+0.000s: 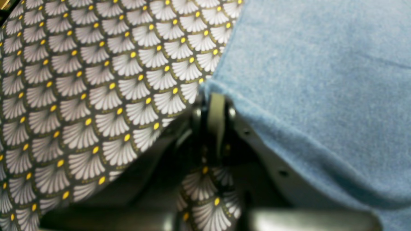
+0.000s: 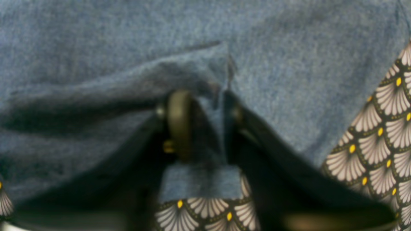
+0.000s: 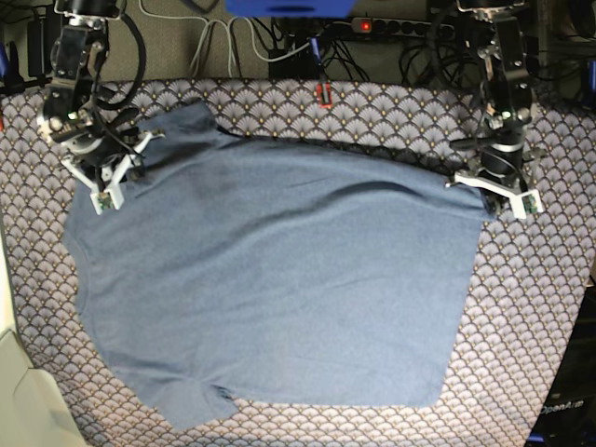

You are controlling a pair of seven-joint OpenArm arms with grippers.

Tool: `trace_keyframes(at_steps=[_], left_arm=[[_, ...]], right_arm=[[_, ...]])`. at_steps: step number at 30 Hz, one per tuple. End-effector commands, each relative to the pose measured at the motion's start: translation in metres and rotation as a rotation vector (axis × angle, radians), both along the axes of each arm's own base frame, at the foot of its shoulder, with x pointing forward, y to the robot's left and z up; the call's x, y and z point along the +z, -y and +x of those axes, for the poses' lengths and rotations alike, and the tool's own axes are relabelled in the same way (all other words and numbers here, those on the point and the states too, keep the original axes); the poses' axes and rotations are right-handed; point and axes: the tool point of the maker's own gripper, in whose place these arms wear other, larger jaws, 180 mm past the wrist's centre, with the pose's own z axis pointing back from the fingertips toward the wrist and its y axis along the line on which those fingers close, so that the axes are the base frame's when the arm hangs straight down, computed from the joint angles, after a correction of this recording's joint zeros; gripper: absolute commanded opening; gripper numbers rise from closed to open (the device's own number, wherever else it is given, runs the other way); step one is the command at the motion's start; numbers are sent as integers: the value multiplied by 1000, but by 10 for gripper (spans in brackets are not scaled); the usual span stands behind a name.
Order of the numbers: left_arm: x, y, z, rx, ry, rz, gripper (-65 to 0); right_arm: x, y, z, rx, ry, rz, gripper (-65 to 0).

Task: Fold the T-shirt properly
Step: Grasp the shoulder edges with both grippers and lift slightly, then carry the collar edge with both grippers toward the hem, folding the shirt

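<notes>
Starting to fold the big slate-blue cotton T-shirt [image 3: 307, 279].

The T-shirt is the landmark. It lies wide and flat, plain side up, on the black, white and yellow scallop-patterned tablecloth [image 3: 549, 307]. At its top corner on the robot's left, the black left jaws [image 1: 214, 106] are closed and pinch the cloth's edge. Over its other top corner, the black right jaws [image 2: 200, 125] are a bit apart around bunched cloth; I can't tell if they grip it. I think this is an early fold, with the top edge being gathered. Next, the right side needs a good grip, then both arms should move together so the cloth doesn't twist. I see no box or bowl by the T-shirt.
</notes>
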Motion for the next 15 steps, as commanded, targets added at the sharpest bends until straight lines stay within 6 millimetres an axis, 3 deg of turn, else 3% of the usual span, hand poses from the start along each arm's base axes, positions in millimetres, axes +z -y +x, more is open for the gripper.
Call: trace_keyframes(at_steps=[1, 2, 3, 8, 15], left_arm=[[15, -4, 6, 2, 50, 21, -641], [15, -4, 6, 2, 50, 21, -641], [15, -4, 6, 2, 50, 21, -641], [16, -4, 7, 1, 55, 22, -641], [32, -2, 9, -4, 93, 35, -641]], right_arm=[[9, 3, 7, 9, 31, -12, -585], [9, 4, 8, 9, 32, -14, -638], [9, 4, 8, 9, 32, -14, -650], [16, 7, 11, 8, 51, -25, -650], [50, 4, 25, 32, 150, -60, -650]])
